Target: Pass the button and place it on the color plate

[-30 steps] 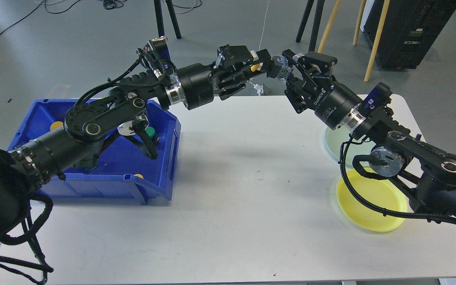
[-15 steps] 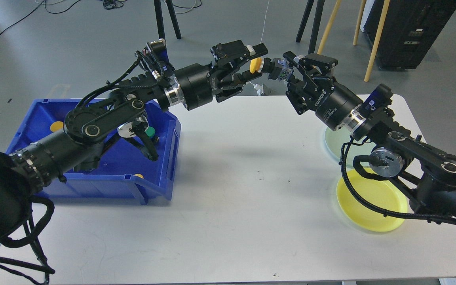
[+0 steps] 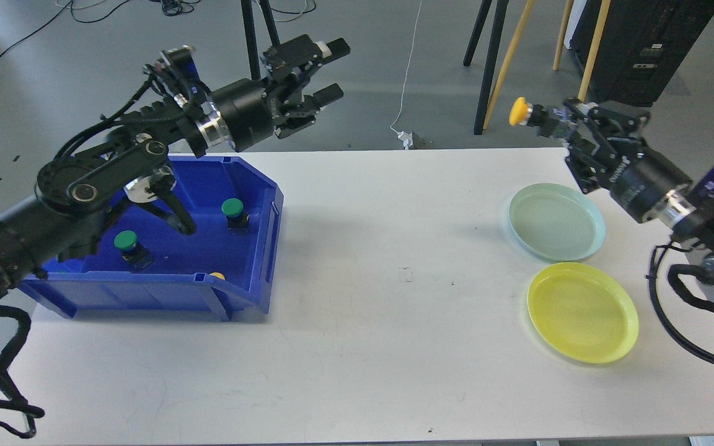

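My right jaws (image 3: pixel 549 121) gripped the yellow button (image 3: pixel 520 111); my left jaws (image 3: pixel 332 71) stood wide apart and held nothing.

The button was a rounded, smooth yellow cap on a dark cylindrical body, pinched at the body and held in the air beyond the far right edge of the table (image 3: pixel 357 347), above and apart from the plates. The pale green plate (image 3: pixel 556 222) and the yellow plate (image 3: pixel 582 311) were shallow glossy discs with raised rims, lying just beside each other at the right. At the left sat a blue plastic bin (image 3: pixel 208 291) with sloped walls, two green-capped buttons (image 3: pixel 232 208) inside it and a sliver of another yellow cap at its front wall. The table top was matte white, faintly scuffed. Behind it lay a grey floor with cables, black tripod legs and wooden poles.
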Tool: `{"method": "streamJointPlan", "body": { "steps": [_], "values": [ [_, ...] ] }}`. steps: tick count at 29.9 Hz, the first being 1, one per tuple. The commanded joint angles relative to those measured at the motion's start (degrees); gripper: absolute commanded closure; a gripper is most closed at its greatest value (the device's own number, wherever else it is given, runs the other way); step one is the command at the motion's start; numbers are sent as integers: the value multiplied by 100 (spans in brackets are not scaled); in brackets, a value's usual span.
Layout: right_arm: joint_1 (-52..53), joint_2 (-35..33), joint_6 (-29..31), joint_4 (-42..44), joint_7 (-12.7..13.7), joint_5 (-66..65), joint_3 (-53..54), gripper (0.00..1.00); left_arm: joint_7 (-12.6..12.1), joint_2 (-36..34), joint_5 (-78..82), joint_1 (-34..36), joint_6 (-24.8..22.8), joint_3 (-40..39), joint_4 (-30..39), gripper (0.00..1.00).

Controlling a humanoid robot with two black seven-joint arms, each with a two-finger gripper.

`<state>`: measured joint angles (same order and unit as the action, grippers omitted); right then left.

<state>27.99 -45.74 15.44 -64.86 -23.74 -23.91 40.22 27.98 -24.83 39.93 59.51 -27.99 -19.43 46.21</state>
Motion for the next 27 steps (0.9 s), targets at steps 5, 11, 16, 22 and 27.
{"method": "streamJointPlan", "body": {
  "steps": [5, 11, 16, 22, 27],
  "values": [
    [-1453, -1490, -85, 61, -8, -911, -49, 100, 2, -1804, 2373, 324, -1, 45, 125, 4],
    [-1709, -1403, -840, 140, 36, -1731, -294, 100, 2, -2043, 6250, 465, -1, 194, 336, 2],
    [-1543, -1007, -1043, 149, 124, -1793, -638, 91, 2, -1990, 7222, 465, -1, 974, 205, 2],
    [-1498, -954, -1078, 149, 212, -1767, -726, 36, 2, -1885, 7275, 421, -1, 1705, 178, 2],
    [-1410, -902, -1043, 105, 168, -1696, -551, 1, 2, -1701, 7240, 368, -1, 2110, -330, 2]
  ]
}}
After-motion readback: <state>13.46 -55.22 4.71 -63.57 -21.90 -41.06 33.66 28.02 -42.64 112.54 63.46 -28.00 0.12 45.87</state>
